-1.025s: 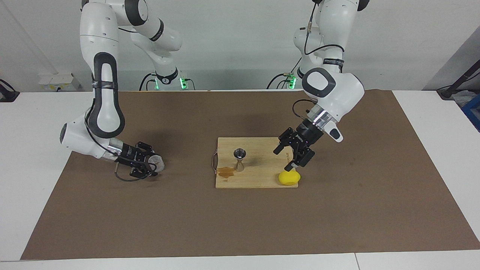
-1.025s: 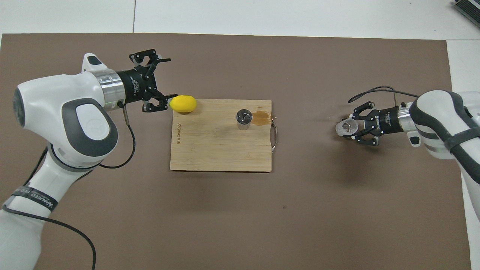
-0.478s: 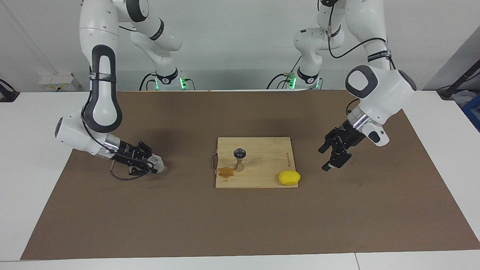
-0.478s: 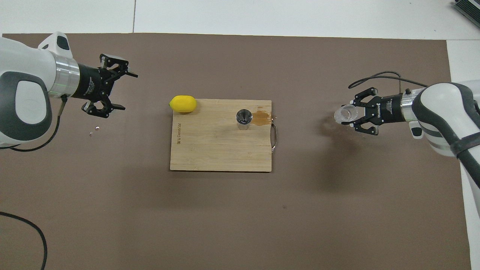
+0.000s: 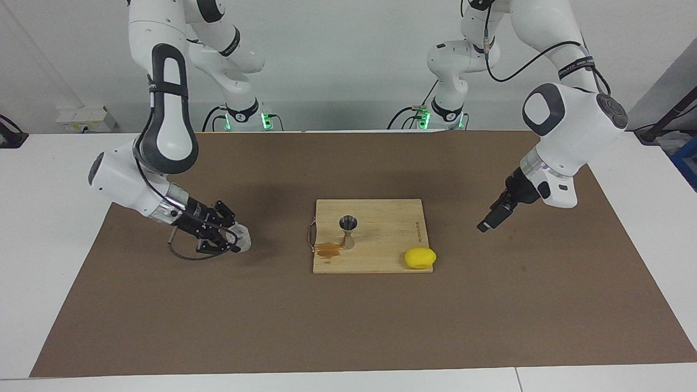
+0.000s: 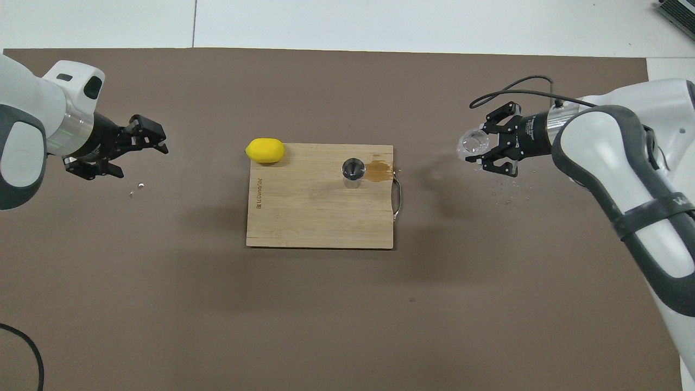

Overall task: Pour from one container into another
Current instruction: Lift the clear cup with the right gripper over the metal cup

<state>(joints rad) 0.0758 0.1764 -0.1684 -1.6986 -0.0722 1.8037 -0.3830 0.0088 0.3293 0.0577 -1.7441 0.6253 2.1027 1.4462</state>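
Over brown mat, cup (image 5: 242, 238) carried nearer jigger (image 5: 348, 231)

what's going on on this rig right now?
Right pincer is shut on the clear cup, held over the brown mat toward the right arm's end. The steel jigger stands upright on the wooden board, a brown puddle beside it. A yellow lemon sits at the board's corner. Left pincer is open and empty over the mat.

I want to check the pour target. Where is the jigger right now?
The jigger stands upright on the cutting board, beside a brown spill near the board's handle, toward the right arm's end.
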